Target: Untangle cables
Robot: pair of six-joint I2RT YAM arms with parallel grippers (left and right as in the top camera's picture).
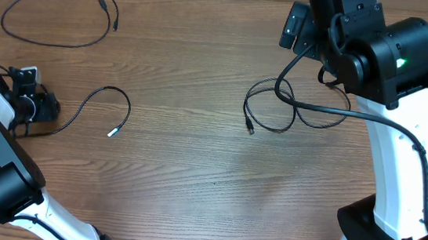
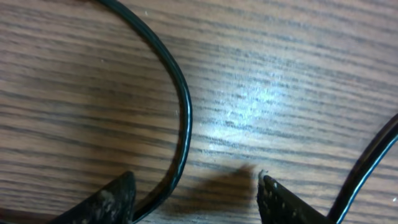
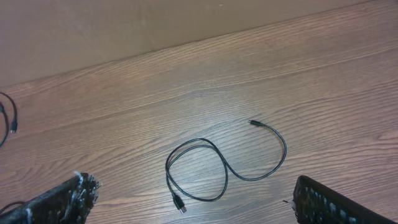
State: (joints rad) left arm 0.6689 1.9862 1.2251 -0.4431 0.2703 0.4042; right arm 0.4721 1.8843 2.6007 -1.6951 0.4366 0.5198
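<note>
Three thin black cables lie apart on the wooden table. One is a loop at the far left [image 1: 57,15]. One curves from my left gripper [image 1: 35,107] to a light plug end [image 1: 113,132]. In the left wrist view this cable [image 2: 184,106] lies on the wood between the open fingers [image 2: 196,183], close to the left finger and not pinched. The third cable [image 1: 271,111] is looped under my right arm. My right gripper [image 1: 295,27] hangs open and empty high above the table. The right wrist view shows its fingers [image 3: 193,185] wide apart over a looped cable [image 3: 198,171].
The right arm's thicker black wire [image 1: 333,110] crosses over the third cable. A black strand [image 2: 372,163] runs by the right finger in the left wrist view. Another cable's end shows at the left edge of the right wrist view [image 3: 7,118]. A wall [image 3: 124,25] borders the table.
</note>
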